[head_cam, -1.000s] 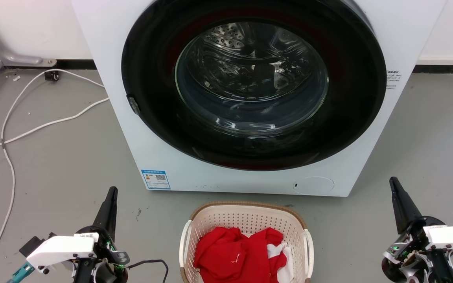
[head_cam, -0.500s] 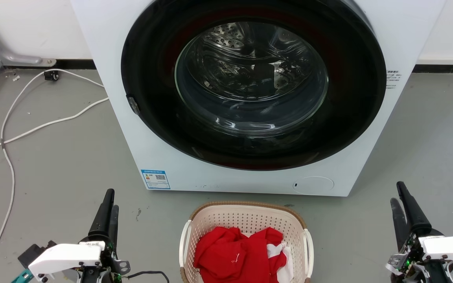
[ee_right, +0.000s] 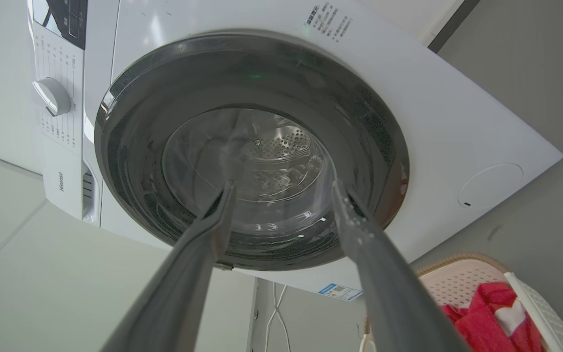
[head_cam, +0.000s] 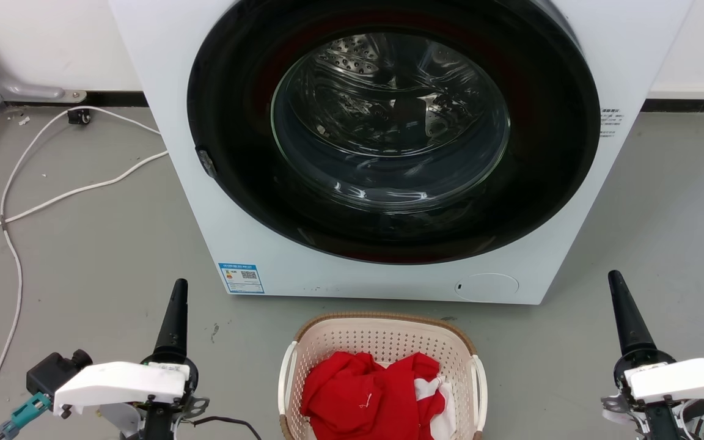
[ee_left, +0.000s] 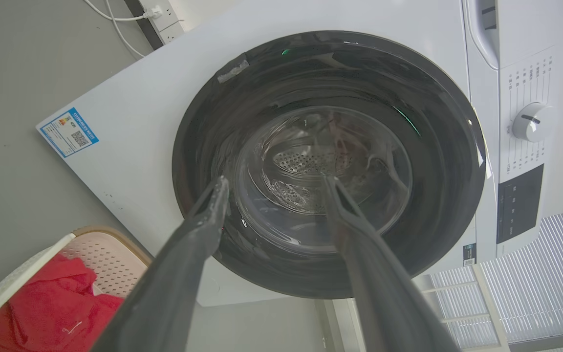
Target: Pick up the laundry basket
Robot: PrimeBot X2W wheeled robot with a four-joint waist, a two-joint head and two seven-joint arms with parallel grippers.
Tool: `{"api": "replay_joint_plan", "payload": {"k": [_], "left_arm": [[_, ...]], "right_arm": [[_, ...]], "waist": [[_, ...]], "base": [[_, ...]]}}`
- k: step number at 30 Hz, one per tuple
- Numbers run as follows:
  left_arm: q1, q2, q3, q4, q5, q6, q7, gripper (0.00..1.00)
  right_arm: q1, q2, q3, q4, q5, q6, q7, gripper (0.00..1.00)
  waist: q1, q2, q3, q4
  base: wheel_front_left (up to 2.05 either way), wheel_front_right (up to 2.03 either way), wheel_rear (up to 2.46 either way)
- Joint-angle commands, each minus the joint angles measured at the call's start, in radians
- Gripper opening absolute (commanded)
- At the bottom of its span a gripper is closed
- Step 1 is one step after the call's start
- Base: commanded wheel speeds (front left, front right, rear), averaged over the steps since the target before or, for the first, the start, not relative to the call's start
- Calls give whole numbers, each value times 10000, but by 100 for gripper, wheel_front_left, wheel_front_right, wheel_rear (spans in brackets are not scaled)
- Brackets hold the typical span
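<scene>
The laundry basket point(head_cam: 382, 338) is cream with a brown rim and white side handles. It stands on the floor at the bottom centre, just in front of the washing machine, and holds red and white clothes point(head_cam: 369, 391). My left gripper point(head_cam: 179, 285) hovers to its left and my right gripper point(head_cam: 615, 278) to its right, both well apart from it and pointing at the machine. In the left wrist view the left gripper point(ee_left: 275, 182) is open and empty, with the basket point(ee_left: 103, 249) at the lower left. The right gripper point(ee_right: 282, 187) is likewise open and empty, with the basket point(ee_right: 457, 279) at the lower right.
A white front-loading washing machine point(head_cam: 217, 232) with a dark round door point(head_cam: 392, 131), shut, rises right behind the basket. White cables point(head_cam: 16, 208) trail over the grey floor at the left. Bare floor lies on both sides of the basket.
Both grippers have turned at the wrist, so each now shows edge-on as a single finger, and their tips have risen slightly. The basket has not moved.
</scene>
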Motion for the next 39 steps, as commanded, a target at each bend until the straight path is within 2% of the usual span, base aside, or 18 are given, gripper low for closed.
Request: {"api": "replay_joint_plan", "payload": {"k": [1, 13, 39], "left_arm": [[-50, 28, -86, -276, 536, 97, -123, 100], [90, 31, -505, -610, 2638, 484, -581, 100], [343, 38, -959, -937, 5882, 813, -1399, 100]], "right_arm": [[-30, -26, 73, -302, -595, 2, -125, 100], [265, -30, 262, -635, -2955, 3, -582, 100], [721, -38, 341, -1335, -6419, 2, -1412, 100]], "waist": [[0, 0, 0, -2], [0, 0, -10, -2], [0, 0, -32, 17]], "base": [[0, 0, 0], [0, 0, 0], [0, 0, 0]]}}
